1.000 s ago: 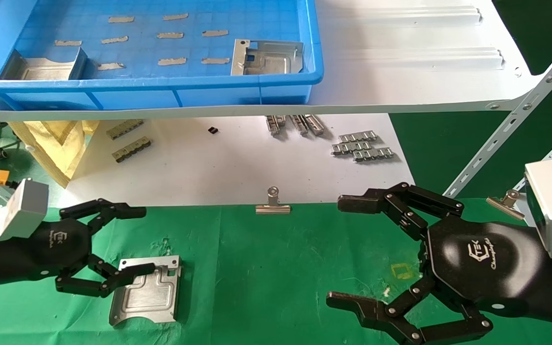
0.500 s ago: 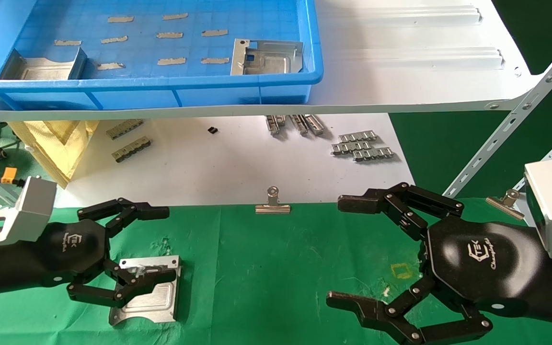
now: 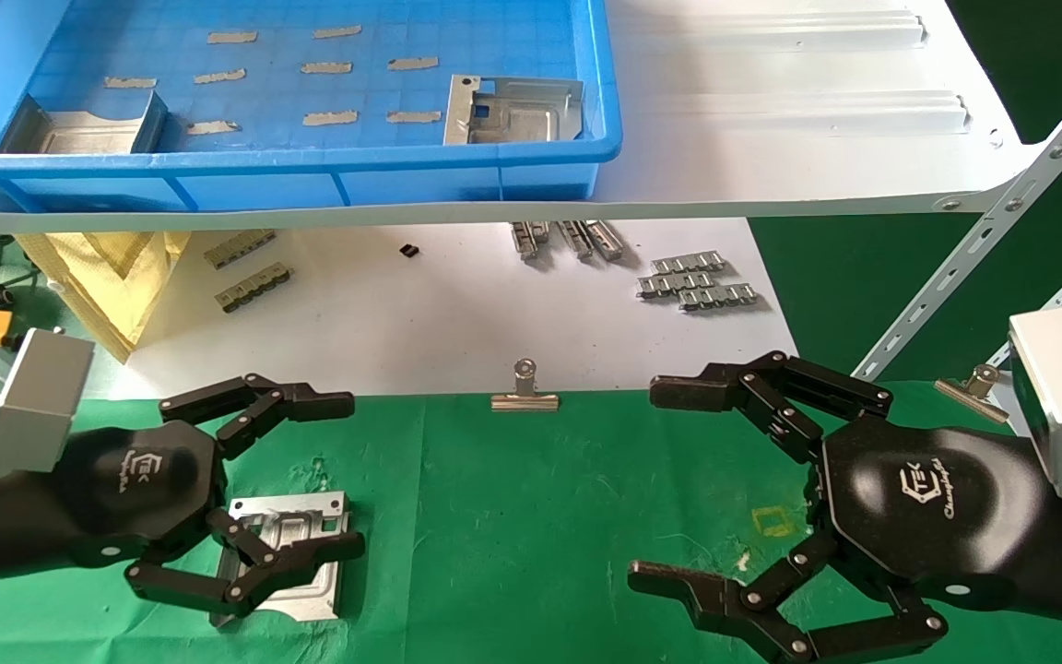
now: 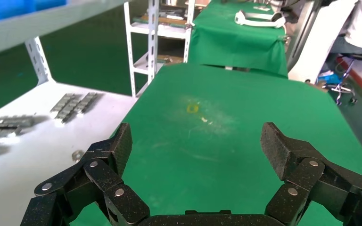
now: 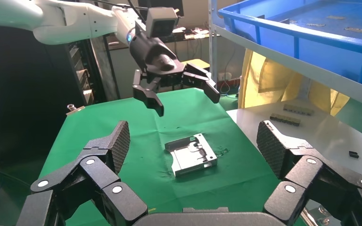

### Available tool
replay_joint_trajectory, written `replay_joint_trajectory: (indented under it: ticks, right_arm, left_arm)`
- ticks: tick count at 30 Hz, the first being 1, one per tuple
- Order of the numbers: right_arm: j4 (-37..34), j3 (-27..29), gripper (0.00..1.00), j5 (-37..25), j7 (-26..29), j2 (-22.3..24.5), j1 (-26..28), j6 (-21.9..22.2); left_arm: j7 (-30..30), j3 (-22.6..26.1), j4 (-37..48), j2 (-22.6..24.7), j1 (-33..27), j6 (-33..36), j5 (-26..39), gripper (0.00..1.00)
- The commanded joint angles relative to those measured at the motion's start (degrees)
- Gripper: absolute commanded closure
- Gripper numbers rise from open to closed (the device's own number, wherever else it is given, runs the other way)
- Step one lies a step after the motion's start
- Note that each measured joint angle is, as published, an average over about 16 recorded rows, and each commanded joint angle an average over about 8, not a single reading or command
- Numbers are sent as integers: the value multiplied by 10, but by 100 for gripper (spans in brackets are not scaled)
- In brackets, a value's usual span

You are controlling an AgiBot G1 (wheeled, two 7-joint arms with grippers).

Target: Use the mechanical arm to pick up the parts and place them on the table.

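Note:
One silvery stamped part [image 3: 296, 509] lies flat on the green cloth table [image 3: 531, 516] at the front left; it also shows in the right wrist view [image 5: 191, 154]. My left gripper [image 3: 351, 475] is open and empty, hovering above this part, with its lower fingers [image 3: 310, 553] passing over the part's face; the right wrist view shows it [image 5: 176, 87] well above the cloth. My right gripper [image 3: 655, 484] is open and empty over the table's front right. Two more parts lie in the blue bin, one at its right [image 3: 513, 111] and one at its left [image 3: 79, 129].
The blue bin [image 3: 310, 171] stands on a white shelf board [image 3: 771, 138] above the table's far edge. Ribbed grey strips [image 3: 697, 281] lie on the white sheet below. A binder clip [image 3: 525, 392] grips the cloth edge. A slanted shelf strut [image 3: 983, 240] stands at right.
My left gripper has moved right and up over the part, staying open. The part on the cloth and the right arm have not moved.

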Motion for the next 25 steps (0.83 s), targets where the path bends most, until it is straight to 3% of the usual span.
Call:
replay_joint_trajectory:
  ticks: [1,25]
  right_arm:
    - [0,0,0,0,0,0,0,0]
    - [0,0,0,0,0,0,0,0]
  left_arm:
    - [-10,-15,-17,-1,9,-2,1,0]
    - [-121,-174,-204,-16,107,-24,6,0]
